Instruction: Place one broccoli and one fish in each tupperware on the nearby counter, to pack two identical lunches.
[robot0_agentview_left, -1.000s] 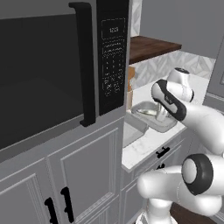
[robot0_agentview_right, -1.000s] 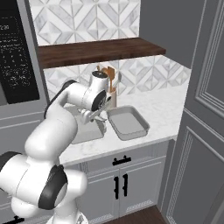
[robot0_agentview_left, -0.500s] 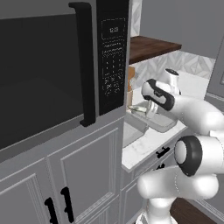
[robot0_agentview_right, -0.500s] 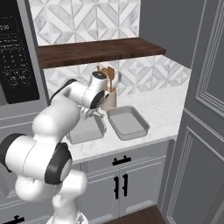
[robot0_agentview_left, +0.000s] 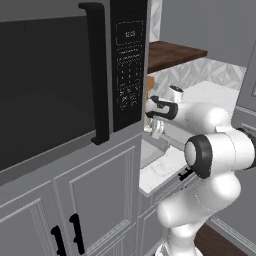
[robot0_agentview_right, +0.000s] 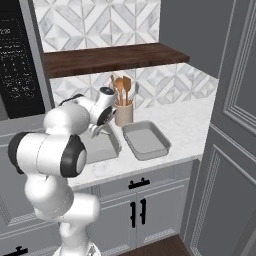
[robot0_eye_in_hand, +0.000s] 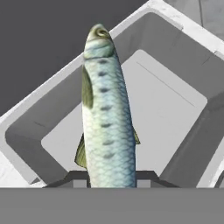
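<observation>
Fish: silver-blue, scaled, olive fins, head pointing away from the hand; its middle sits between the two dark fingertips, which are pressed against its sides. Gripper: closed on the fish, holding it in the air over a tupperware.

Tupperware, left one: light-grey, shallow, rounded corners, raised rim; lies directly beneath the hanging fish, its floor bare where visible. In the right base view this same tray is partly covered by the arm, and the gripper hangs just above it.

Tupperware, right one: same make, lying just beside the first on the counter, nothing inside it.

Counter: white, faintly speckled, over grey panelled cabinets with black handles.

Utensil holder: beige crock with wooden spoons, standing behind the trays against the patterned tile wall.

Shelf: dark brown wood, above the counter.

Microwave: black, with keypad and vertical handle, built in left of the counter; the gripper is seen just right of it.
</observation>
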